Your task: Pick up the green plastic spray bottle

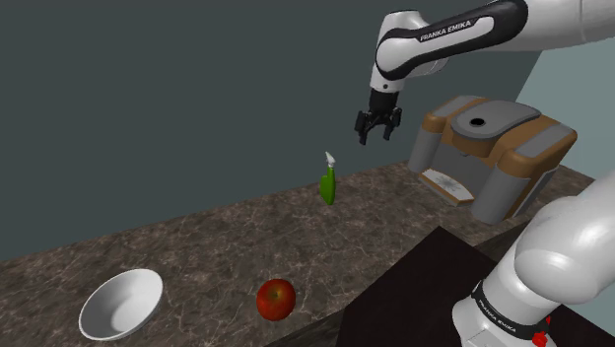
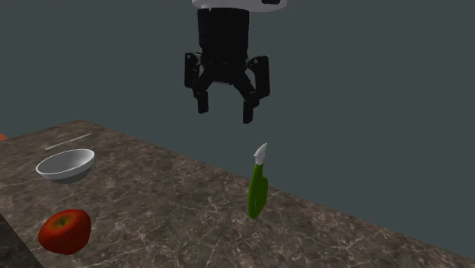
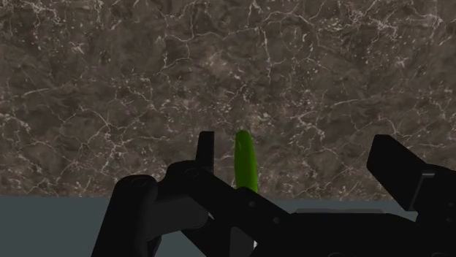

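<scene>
Green spray bottle below parted fingers

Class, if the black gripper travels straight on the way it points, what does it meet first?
Probably the top of the green spray bottle; otherwise the marbled countertop beside it. Depth is unclear.

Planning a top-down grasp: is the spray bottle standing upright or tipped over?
Upright: the spray bottle stands on its base on the counter, with its white nozzle on top.
</scene>
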You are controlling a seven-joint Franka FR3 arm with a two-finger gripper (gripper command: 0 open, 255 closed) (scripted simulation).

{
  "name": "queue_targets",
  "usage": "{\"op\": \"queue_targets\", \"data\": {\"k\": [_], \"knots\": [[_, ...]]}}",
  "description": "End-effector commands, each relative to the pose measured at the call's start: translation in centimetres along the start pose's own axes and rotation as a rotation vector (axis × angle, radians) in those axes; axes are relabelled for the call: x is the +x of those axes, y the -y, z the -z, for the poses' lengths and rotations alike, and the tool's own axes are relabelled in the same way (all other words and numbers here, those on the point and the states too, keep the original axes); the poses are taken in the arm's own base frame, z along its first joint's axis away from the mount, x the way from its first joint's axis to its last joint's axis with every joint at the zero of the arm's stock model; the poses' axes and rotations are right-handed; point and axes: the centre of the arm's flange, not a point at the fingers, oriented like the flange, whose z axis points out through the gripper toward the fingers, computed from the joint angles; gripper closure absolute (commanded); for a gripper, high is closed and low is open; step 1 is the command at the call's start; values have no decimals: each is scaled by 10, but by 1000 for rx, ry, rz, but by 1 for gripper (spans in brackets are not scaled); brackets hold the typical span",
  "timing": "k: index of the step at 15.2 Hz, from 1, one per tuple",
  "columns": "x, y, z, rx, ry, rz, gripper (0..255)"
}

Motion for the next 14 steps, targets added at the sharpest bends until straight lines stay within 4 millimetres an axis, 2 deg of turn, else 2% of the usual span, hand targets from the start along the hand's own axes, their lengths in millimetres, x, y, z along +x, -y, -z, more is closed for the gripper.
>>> {"op": "queue_targets", "data": {"k": [1,14], "knots": [[22,2,-17,-1,0,-3,0],[162,14,-117,-3,7,-18,0]]}}
